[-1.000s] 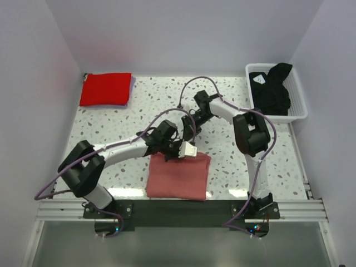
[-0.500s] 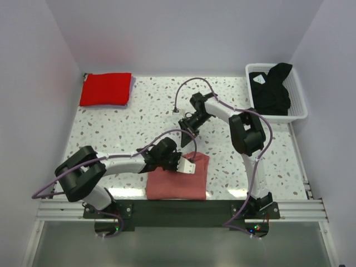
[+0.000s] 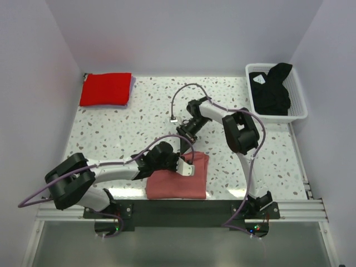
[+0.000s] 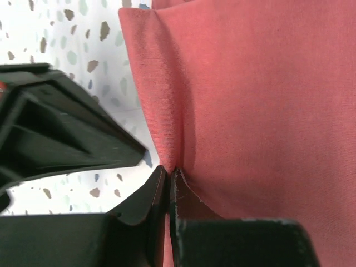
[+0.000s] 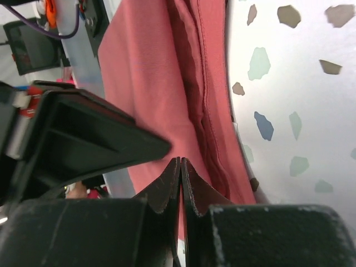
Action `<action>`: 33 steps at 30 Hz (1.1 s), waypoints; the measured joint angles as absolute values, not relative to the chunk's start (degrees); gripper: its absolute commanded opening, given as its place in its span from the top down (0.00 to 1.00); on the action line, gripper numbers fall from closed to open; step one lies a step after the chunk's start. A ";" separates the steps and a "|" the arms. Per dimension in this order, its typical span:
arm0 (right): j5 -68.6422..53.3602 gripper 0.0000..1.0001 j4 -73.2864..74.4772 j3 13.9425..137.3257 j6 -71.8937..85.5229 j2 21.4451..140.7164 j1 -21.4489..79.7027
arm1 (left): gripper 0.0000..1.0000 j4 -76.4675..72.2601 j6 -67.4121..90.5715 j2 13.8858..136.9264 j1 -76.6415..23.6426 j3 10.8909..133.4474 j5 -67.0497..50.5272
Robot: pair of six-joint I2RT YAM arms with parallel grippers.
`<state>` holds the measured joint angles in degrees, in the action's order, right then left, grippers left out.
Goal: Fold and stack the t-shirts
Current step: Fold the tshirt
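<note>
Three shirts: two closed pincers, left pincer (image 4: pixel 169 183) and right pincer (image 5: pixel 181 167), only the left pinching the pink shirt (image 3: pixel 177 182); red shirt (image 3: pixel 105 89) lay far-left; black shirt (image 3: pixel 271 89) filled one basket (image 3: pixel 298 113).

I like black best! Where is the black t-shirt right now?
In the top view, the black t-shirt sits bunched in the white basket at the far right corner of the table, opposite the folded red t-shirt at far left.

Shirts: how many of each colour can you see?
pink shirt: 1
red shirt: 1
black shirt: 1
Total: 3
A purple edge peeks out under the red shirt; I cannot tell what it is.
</note>
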<state>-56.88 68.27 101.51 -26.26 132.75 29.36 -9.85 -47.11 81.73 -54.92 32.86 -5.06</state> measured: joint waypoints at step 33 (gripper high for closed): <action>-56.93 0.96 71.35 101.45 -29.85 140.97 31.00 | 1.00 -14.57 -53.28 78.72 -56.77 33.08 -3.18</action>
